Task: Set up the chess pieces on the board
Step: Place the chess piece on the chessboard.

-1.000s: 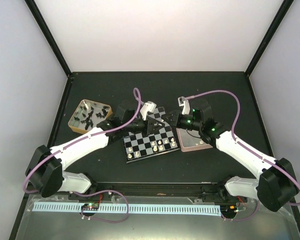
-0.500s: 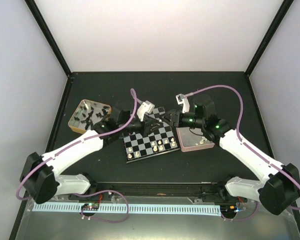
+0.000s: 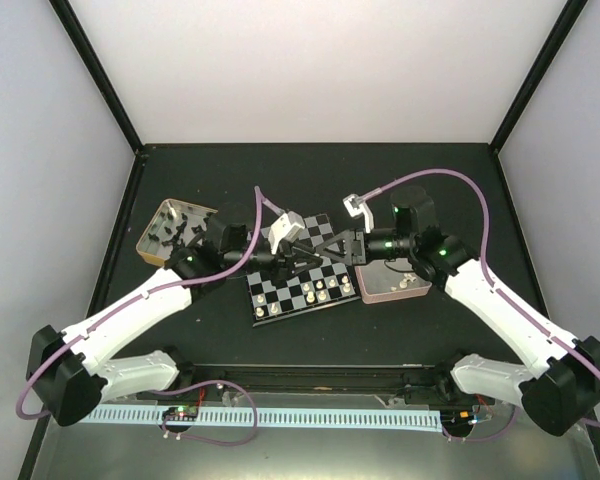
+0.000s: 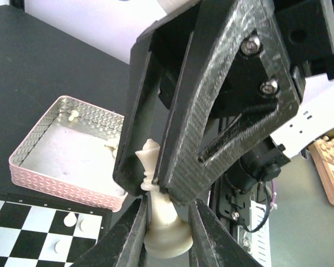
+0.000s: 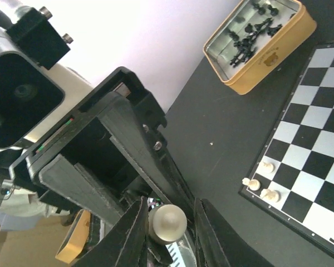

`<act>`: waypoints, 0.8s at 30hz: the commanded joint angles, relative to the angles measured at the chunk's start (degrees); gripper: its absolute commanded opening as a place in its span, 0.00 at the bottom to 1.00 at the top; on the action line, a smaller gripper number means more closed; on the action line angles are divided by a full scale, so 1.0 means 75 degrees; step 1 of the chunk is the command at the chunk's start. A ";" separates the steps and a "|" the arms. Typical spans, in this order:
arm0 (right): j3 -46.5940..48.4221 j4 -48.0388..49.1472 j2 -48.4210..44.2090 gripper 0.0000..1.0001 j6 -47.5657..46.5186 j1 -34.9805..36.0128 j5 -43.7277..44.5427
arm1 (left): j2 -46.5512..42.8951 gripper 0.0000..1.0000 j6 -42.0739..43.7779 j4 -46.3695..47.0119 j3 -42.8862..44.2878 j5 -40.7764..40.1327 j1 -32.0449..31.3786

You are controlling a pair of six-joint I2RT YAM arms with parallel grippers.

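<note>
A cream-white chess piece (image 4: 166,231) with a crowned top hangs between both grippers over the board (image 3: 298,298). My left gripper (image 4: 166,225) is shut on its wide base. My right gripper (image 4: 149,167) is shut on its thin neck from the opposite side. In the right wrist view the piece (image 5: 167,222) shows end-on between the right gripper's (image 5: 167,225) fingers. In the top view the left gripper (image 3: 308,258) and right gripper (image 3: 328,254) meet tip to tip; the piece is hidden there. Several cream pieces (image 3: 318,291) stand on the board's near rows (image 5: 261,183).
The pink tray (image 3: 385,288) lies right of the board, with a few cream pieces in it (image 4: 72,115). The gold-rimmed tin (image 3: 152,232) with black pieces (image 5: 245,33) sits left of the board. Pale walls edge the table.
Both grippers already faced each other close together over the board, and now their tips meet on the cream piece. The left arm has swung out to the left.
</note>
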 commanded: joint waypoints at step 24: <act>0.0380 -0.0447 -0.0054 0.14 -0.0616 0.0021 -0.1018 | -0.0374 0.02 0.0932 -0.0496 0.0048 0.0813 -0.0002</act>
